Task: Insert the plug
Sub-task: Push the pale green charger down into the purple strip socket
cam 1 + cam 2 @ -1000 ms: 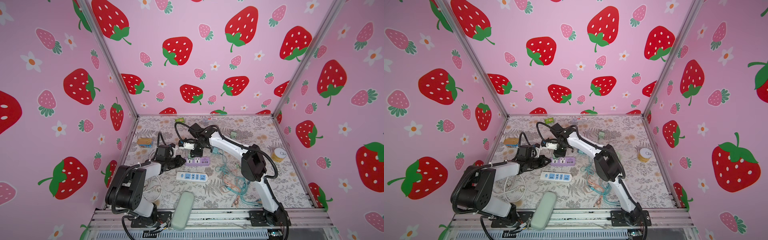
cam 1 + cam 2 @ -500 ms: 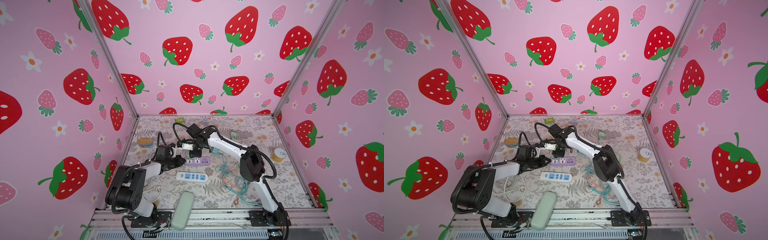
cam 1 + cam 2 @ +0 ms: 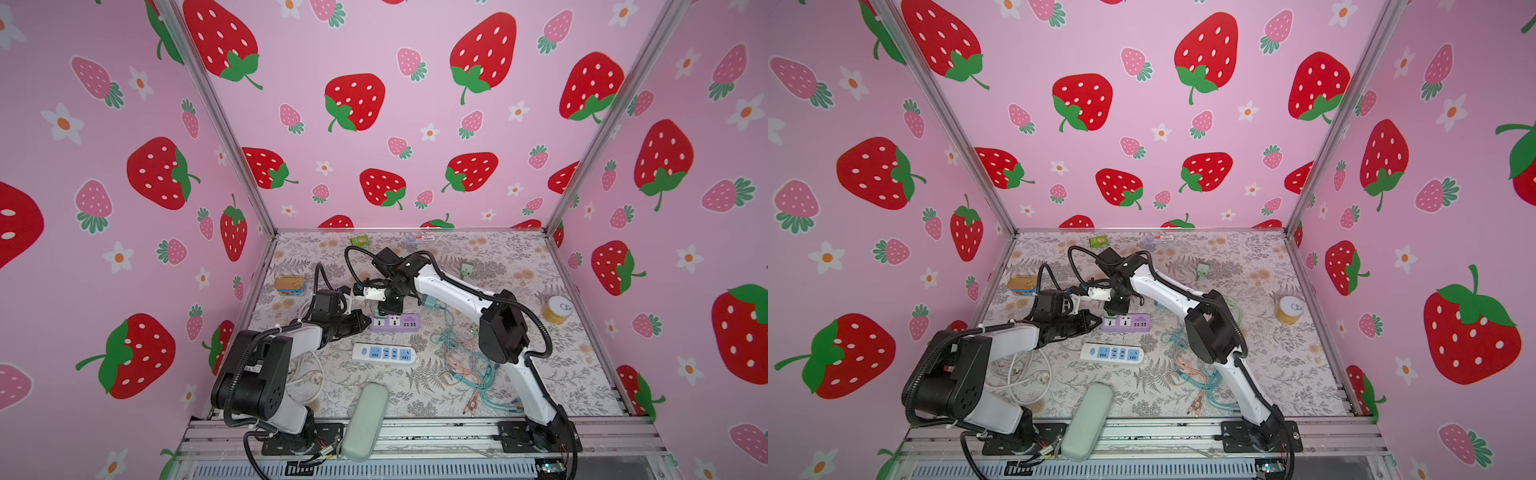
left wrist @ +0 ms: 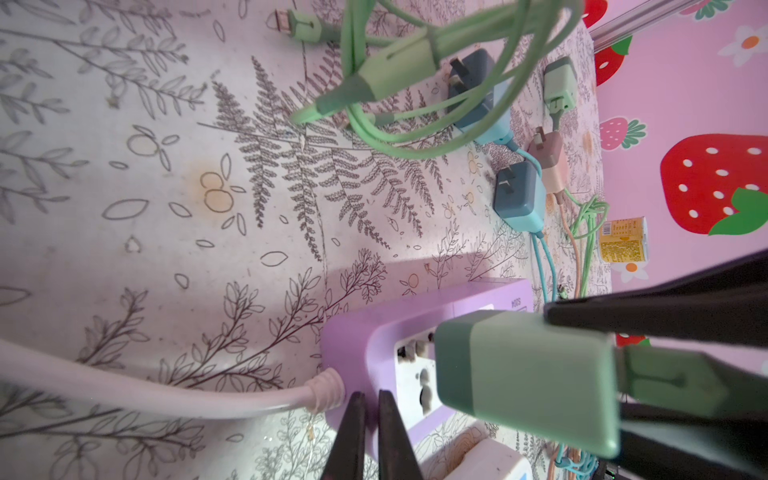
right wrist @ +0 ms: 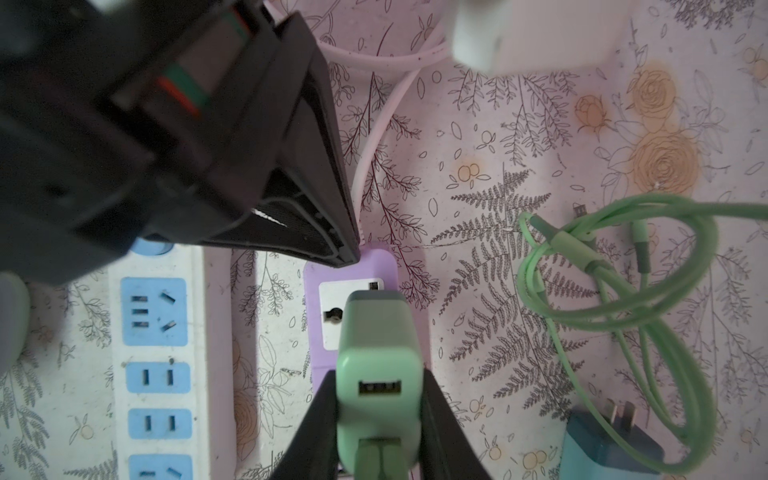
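Note:
My right gripper (image 5: 378, 376) is shut on a pale green plug (image 5: 378, 345), which it holds by its sides above the end socket of the purple power strip (image 5: 316, 270). From the left wrist the plug (image 4: 523, 374) has its dark face close to the socket of the strip (image 4: 357, 345). Its prongs are hidden, so I cannot tell if they are in. My left gripper (image 4: 371, 399) is shut with nothing in it, and its tips rest against the strip's cable end. In both top views the grippers (image 3: 365, 322) (image 3: 1115, 309) meet at the strip (image 3: 395, 323) (image 3: 1126, 323).
A white and blue power strip (image 3: 384, 353) lies just in front of the purple one. A coiled green cable (image 5: 623, 291) and blue chargers (image 4: 519, 195) lie beyond, with tangled cables (image 3: 469, 365) at the right. A tin (image 3: 289, 286), a yellow can (image 3: 558, 309) and a grey-green case (image 3: 365, 419) lie around.
My right gripper has edged slightly left with the plug. The left gripper's jaws have closed a little more at the strip's end.

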Action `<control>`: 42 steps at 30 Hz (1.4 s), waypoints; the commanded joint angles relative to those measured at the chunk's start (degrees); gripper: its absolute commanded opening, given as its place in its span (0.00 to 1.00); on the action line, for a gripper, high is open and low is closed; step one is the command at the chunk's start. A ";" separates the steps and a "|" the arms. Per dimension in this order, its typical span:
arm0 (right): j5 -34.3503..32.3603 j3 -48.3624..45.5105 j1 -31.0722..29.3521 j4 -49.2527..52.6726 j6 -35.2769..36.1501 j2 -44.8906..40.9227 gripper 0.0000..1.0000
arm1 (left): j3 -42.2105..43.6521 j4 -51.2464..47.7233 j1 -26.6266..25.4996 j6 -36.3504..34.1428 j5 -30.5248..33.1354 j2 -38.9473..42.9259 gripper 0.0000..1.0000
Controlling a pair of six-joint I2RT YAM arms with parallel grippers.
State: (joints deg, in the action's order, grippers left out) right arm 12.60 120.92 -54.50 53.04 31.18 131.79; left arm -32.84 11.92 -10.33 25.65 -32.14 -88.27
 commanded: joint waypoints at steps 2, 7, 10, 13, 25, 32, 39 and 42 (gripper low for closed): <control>-0.71 1.15 -0.85 1.72 1.56 2.75 0.16 | -0.20 -2.84 -0.57 -0.94 -0.73 -2.49 0.10; -1.57 1.69 -1.20 1.76 1.64 3.25 0.16 | -0.24 -2.76 -0.57 -1.03 -0.81 -2.70 0.10; -1.98 1.97 -1.23 2.02 1.69 3.48 0.16 | -0.17 -2.69 -0.57 -1.05 -0.83 -2.94 0.09; -2.45 2.08 -1.36 2.13 1.65 3.72 0.17 | -0.12 -2.69 -0.57 -1.01 -0.91 -3.03 0.09; -4.29 2.29 -1.66 2.16 1.31 4.57 0.16 | -0.12 -2.43 -0.57 -1.07 -1.08 -3.31 0.08; -6.69 3.23 -2.04 2.77 0.83 6.03 0.17 | 0.14 -2.17 -0.53 -1.04 -1.17 -3.49 0.08; -8.30 3.78 -2.33 3.33 0.18 7.61 0.17 | 1.04 -1.29 -0.57 -0.67 -1.43 -3.28 0.08; -8.30 3.90 -2.37 3.34 -0.10 7.70 0.19 | 1.54 -0.85 -0.57 -0.29 -1.43 -3.27 0.08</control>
State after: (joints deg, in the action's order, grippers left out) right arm 6.07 124.90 -56.64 55.05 31.14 135.46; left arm -32.93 14.24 -10.00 25.50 -32.25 -89.32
